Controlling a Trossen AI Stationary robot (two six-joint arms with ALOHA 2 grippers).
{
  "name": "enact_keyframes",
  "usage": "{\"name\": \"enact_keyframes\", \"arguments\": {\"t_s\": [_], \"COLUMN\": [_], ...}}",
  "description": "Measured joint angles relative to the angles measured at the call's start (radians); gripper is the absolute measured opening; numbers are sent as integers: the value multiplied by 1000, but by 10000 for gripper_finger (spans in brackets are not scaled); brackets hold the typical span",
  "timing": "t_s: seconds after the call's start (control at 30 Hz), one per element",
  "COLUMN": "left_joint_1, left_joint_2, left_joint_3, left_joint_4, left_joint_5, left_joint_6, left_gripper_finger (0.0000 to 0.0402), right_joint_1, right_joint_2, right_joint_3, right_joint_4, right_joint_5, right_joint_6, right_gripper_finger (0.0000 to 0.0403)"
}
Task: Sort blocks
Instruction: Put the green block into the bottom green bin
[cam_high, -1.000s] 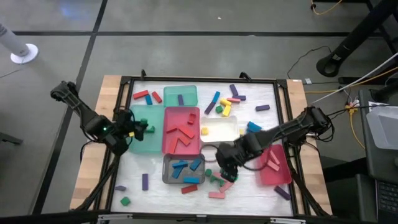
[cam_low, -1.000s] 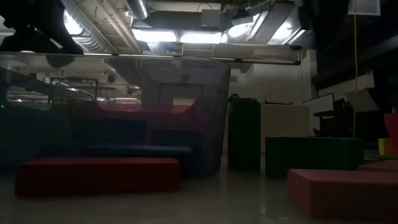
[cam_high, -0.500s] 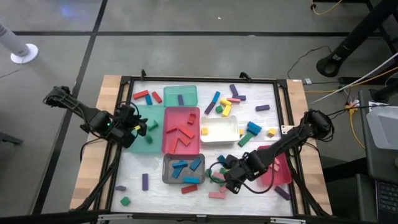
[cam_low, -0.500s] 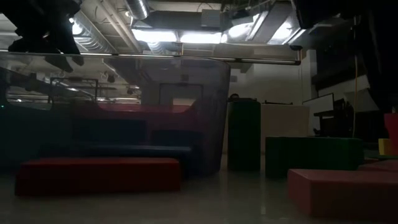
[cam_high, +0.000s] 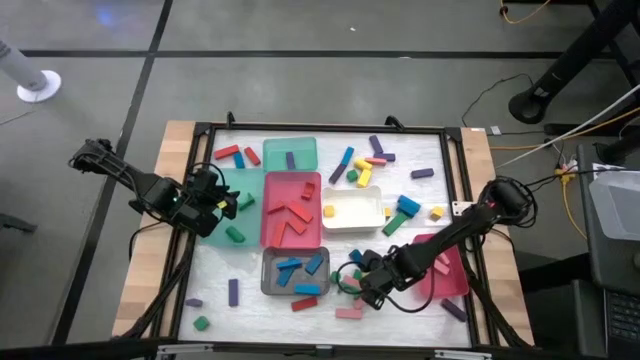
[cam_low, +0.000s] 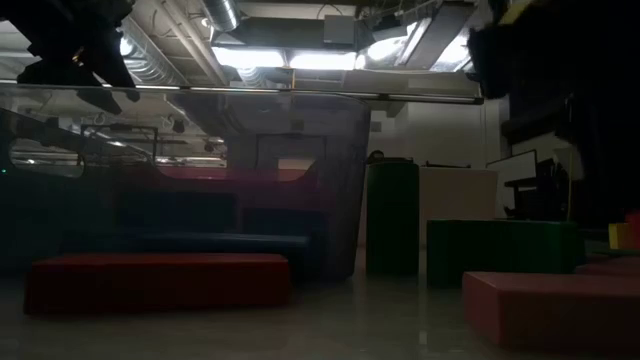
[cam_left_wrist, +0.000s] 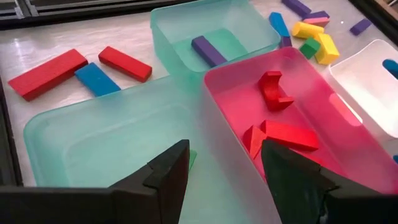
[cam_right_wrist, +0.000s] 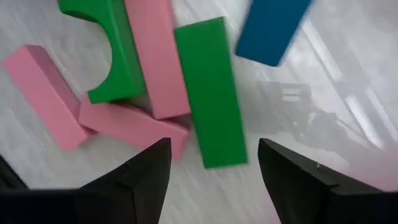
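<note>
Blocks (cam_high: 362, 172) lay scattered over the white worktop (cam_high: 420, 200) and in its trays.
The left gripper (cam_high: 222, 206) hung open over the green tray (cam_high: 214, 234) at nine o'clock; the right gripper (cam_high: 362, 288) stood open over pink and green blocks at five o'clock. Grey floor surrounded the worktop.

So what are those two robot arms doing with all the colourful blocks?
They are sorting blocks into trays. The left gripper is open over the big green tray, empty. The right gripper is open above a green bar in a small heap of pink and green blocks. Many blocks lie loose.
</note>
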Motion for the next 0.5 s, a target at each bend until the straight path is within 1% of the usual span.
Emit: {"name": "enact_keyframes", "arguments": {"t_s": [0.37,0.43,0.5], "left_joint_1": [0,0,0], "left_joint_2": [0,0,0], "left_joint_3": [0,0,0], "left_joint_4": [6,18,30], "left_joint_5": [0,0,0], "left_joint_6": [-8,-4,7], "left_gripper_finger": [187,187,187], "right_joint_1": [0,0,0], "right_joint_2": [90,91,92], "right_joint_3": [6,6,5], "right_joint_4": [4,5,6], "right_joint_5": [-1,0,8], "right_joint_6": [-23,-23,-23], "right_gripper_finger": [239,228,208]}}
